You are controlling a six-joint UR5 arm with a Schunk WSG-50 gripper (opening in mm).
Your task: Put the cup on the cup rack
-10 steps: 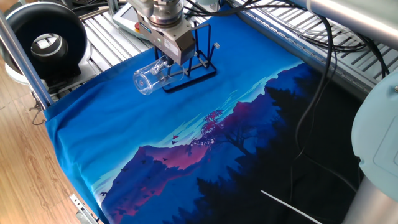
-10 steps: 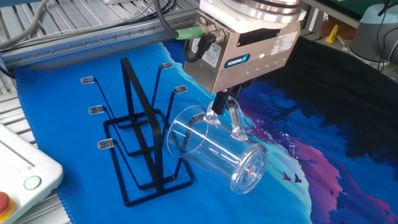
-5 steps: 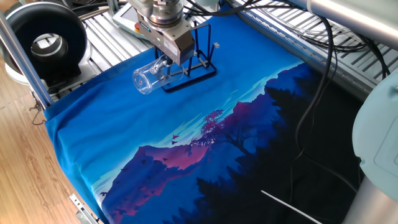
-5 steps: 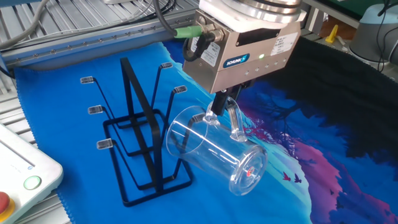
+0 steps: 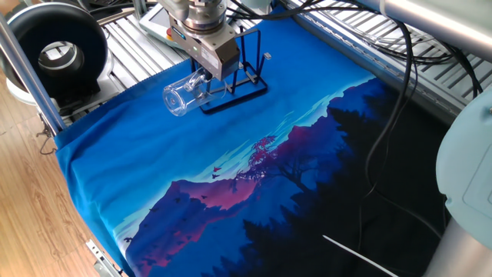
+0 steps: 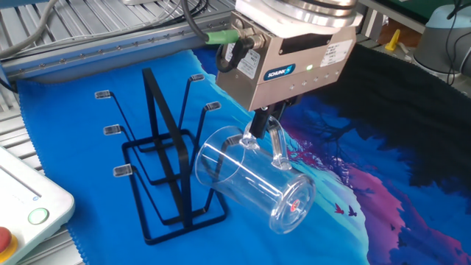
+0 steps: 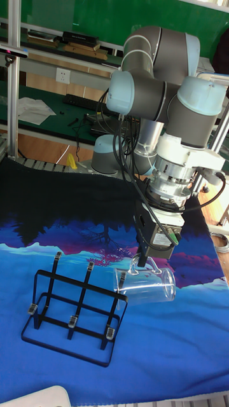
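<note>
- Gripper was closed on the clear loop handle of the cup; fingers pinched the handle from above, pointing down.
- Cup hung off the cloth, lying roughly on its side and tilted, open mouth toward the cup rack, base pointing away from it.
- In the other fixed view the cup mouth sat just beside the rack's near pegs; could not tell whether glass touched wire.
- In the tall fixed view the cup was just to the side of the cup rack, mouth rim overlapping the rack's end peg in the picture. Peg tip visibly inside the cup.
- In one fixed view the cup hung in front of the cup rack, with the gripper directly above it.
- Rack stood upright on the blue part of the printed cloth, base frame flat, pegs angled up with small tabs at the tips.
- Cup not yet on the rack.
- Grey control box with green and red buttons sat at the table edge near the rack.
- Black round fan-like unit stood off the cloth, well apart from the rack.
</note>
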